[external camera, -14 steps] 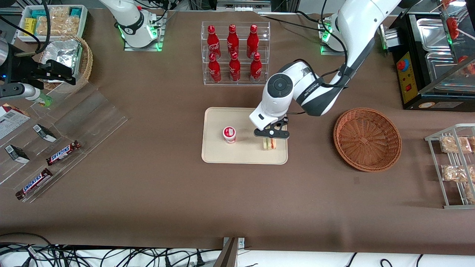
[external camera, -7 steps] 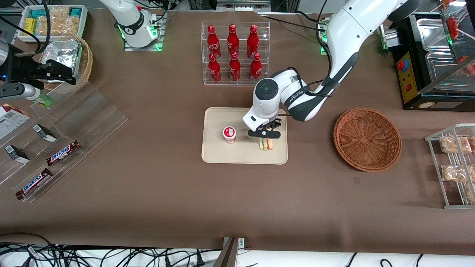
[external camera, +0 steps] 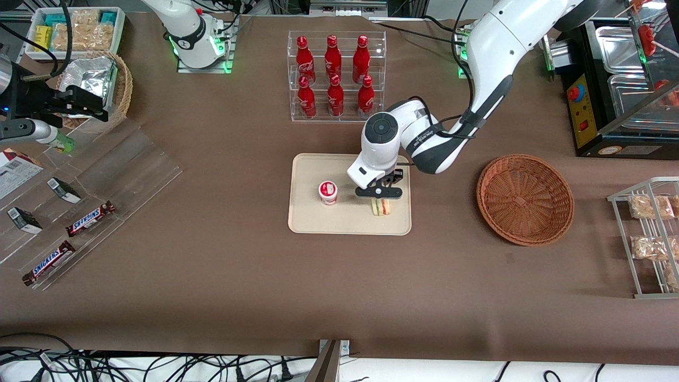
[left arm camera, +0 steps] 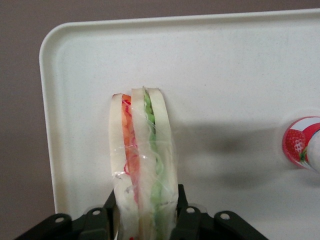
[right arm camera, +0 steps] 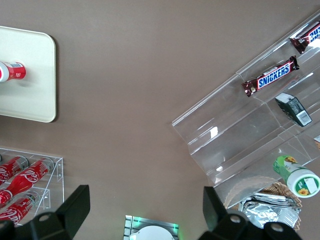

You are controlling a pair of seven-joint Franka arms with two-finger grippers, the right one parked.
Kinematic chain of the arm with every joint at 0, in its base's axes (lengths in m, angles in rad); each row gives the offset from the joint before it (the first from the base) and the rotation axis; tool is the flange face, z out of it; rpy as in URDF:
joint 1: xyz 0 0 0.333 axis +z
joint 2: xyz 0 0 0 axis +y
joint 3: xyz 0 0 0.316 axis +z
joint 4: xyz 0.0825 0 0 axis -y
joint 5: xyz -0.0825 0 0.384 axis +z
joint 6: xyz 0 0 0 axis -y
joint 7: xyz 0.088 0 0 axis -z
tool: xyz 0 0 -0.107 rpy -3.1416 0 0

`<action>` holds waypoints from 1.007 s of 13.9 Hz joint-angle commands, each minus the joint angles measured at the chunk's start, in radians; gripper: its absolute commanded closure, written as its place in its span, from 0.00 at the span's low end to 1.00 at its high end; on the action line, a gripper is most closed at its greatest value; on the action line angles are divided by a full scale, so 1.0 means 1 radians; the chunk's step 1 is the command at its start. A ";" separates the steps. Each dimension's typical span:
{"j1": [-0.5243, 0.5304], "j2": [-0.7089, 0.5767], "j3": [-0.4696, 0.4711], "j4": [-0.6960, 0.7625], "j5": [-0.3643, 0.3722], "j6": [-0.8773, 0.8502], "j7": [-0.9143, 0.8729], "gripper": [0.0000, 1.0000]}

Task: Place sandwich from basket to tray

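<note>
The sandwich (external camera: 382, 207) stands on edge on the tray (external camera: 339, 223), in the part of it toward the working arm's end of the bench (external camera: 339, 286). Its orange, red and green layers show between the white slices in the left wrist view (left arm camera: 142, 165), and its clear wrap catches the light. The claw (external camera: 379, 193) sits right over it, its two black fingers (left arm camera: 185, 220) pressed against the bread on either side, so it is clamped on the sandwich. The sandwich's lower end appears to meet the tray's surface, though contact cannot be told for sure.

Beside the sandwich on the same tray, toward the parked arm's end, stands a small white cup with a red strawberry label (external camera: 328, 192), apart from the sandwich. The tray's rounded corner and low rim (left arm camera: 47, 45) lie near the sandwich.

Toward the working arm's end of the bench, well apart from the tray, the brown wicker basket (external camera: 525, 199) sits with nothing in it. Farther from the front camera than the tray, a clear rack holds six red bottles (external camera: 334, 74).
</note>
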 commanded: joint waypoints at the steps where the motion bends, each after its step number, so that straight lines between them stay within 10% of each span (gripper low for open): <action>1: 0.007 -0.029 0.000 0.021 0.022 -0.010 -0.029 0.00; 14: 0.217 -0.309 -0.011 0.220 -0.186 -0.398 -0.041 0.00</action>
